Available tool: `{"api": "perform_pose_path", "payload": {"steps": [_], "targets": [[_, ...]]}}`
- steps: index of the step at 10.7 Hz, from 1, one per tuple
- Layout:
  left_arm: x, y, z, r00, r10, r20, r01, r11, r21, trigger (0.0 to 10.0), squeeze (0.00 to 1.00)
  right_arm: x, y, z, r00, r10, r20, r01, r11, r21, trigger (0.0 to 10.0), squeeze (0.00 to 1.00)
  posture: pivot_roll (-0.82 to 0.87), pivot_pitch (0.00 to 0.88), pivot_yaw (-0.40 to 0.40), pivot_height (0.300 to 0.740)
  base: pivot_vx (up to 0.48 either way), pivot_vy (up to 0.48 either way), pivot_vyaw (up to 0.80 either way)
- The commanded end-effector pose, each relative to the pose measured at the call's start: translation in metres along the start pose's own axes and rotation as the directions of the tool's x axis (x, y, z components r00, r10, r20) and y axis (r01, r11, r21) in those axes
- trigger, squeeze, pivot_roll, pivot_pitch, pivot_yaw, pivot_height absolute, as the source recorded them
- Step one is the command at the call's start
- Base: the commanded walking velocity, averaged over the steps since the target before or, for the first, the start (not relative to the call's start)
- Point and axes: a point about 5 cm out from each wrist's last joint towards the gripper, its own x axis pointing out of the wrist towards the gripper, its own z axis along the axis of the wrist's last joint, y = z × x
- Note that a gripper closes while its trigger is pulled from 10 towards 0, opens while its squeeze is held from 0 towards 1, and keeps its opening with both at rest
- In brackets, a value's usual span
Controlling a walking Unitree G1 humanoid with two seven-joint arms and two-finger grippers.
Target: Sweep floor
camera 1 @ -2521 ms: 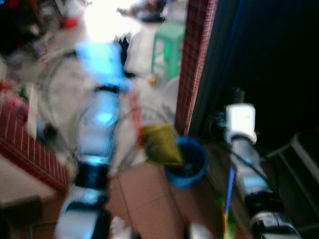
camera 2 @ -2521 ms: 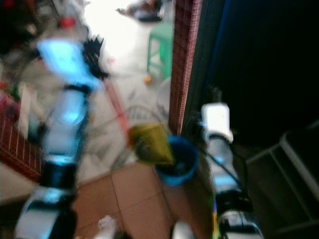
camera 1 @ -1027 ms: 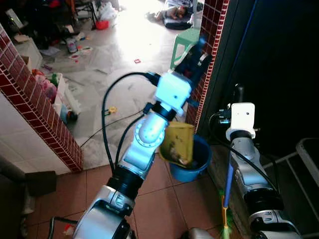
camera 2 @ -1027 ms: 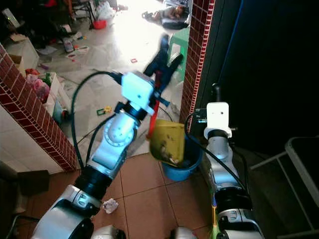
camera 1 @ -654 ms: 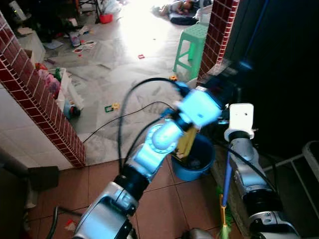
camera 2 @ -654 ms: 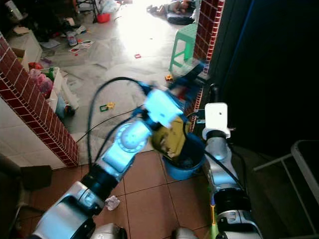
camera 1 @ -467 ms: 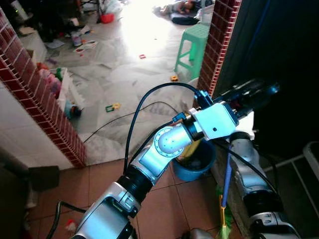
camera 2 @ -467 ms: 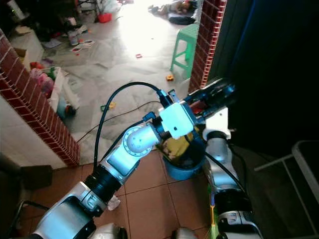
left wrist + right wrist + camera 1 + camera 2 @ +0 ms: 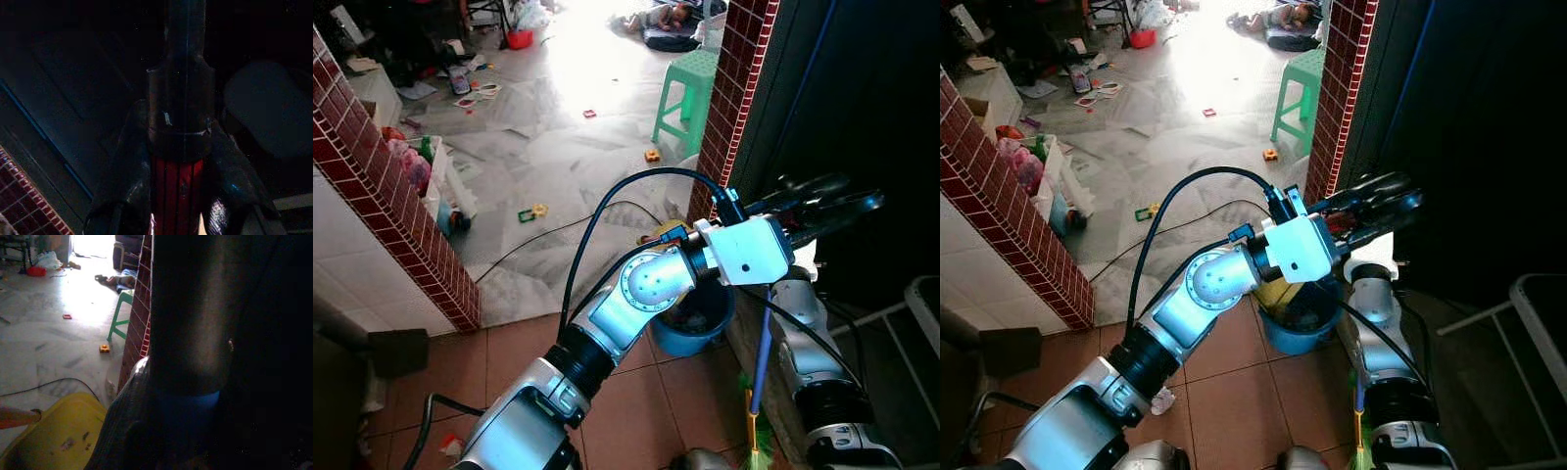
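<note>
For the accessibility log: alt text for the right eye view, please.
The left arm reaches across, its gripper shut on a red handle above a blue bucket and a yellow dustpan. Beyond, a brick pillar, green stool and littered floor.

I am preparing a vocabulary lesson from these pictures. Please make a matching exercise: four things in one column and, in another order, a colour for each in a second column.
Things:
1. plastic stool
2. bucket
3. dustpan
4. brick pillar

Colours:
a. yellow
b. dark red with white joints
c. green
d. blue

Pairs: 1-c, 2-d, 3-a, 4-b
</note>
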Motion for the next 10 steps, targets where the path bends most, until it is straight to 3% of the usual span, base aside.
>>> {"api": "perform_pose_path", "payload": {"steps": [1,2,3,4,5,6,8,9,10], "targets": [[0.025,0.009,0.034,0.989,-0.008,0.151,-0.004,0.997,0.074,10.0,0.0,0.008,0.005,0.022,0.996,0.014,0.086,-0.014,1.0,0.004,10.0,0.0,-0.09,0.0,0.036,0.74,0.0,0.0,0.0],[0.026,0.023,0.038,0.987,0.041,0.158,-0.055,0.995,0.079,10.0,0.0,0.008,0.005,0.022,0.996,0.013,0.086,-0.014,1.0,0.006,10.0,0.0,-0.09,0.0,0.036,0.74,0.0,0.0,0.0],[0.024,0.056,0.042,0.966,0.207,0.156,-0.218,0.975,0.053,10.0,0.0,0.008,0.005,0.022,0.996,0.014,0.086,-0.015,1.0,0.007,10.0,0.0,-0.09,0.0,0.035,0.74,0.0,0.0,0.0],[0.017,0.094,0.047,0.896,0.415,0.157,-0.422,0.906,0.012,10.0,0.0,0.008,0.006,0.022,0.996,0.015,0.087,-0.016,1.0,0.008,10.0,0.0,-0.09,0.0,0.032,0.74,0.0,0.0,0.0],[0.011,0.114,0.053,0.853,0.494,0.17,-0.503,0.864,0.016,10.0,0.0,0.008,0.006,0.022,0.996,0.017,0.088,-0.019,1.0,0.013,10.0,0.0,-0.09,0.0,0.03,0.74,0.0,0.0,0.0],[-0.006,0.152,0.062,0.763,0.62,0.183,-0.636,0.77,0.046,10.0,0.0,0.008,0.006,0.022,0.996,0.022,0.091,-0.023,1.0,0.014,10.0,0.0,-0.09,0.0,0.028,0.74,0.0,0.0,0.0],[-0.034,0.184,0.062,0.695,0.706,0.14,-0.719,0.681,0.138,10.0,0.0,0.007,0.009,0.02,0.996,0.031,0.082,-0.033,0.999,0.017,10.0,0.0,-0.07,0.0,0.024,0.74,0.0,0.0,0.0],[-0.064,0.197,0.053,0.624,0.776,0.092,-0.775,0.6,0.198,10.0,0.0,0.006,0.01,0.018,0.996,0.039,0.076,-0.04,0.999,0.013,10.0,0.0,-0.06,0.0,0.02,0.74,0.0,0.0,0.0],[-0.081,0.199,0.039,0.599,0.801,0.02,-0.782,0.579,0.23,10.0,0.0,0.006,0.01,0.018,0.996,0.044,0.073,-0.045,0.999,0.014,10.0,0.0,-0.05,0.0,0.016,0.74,0.0,0.0,0.0]]}}
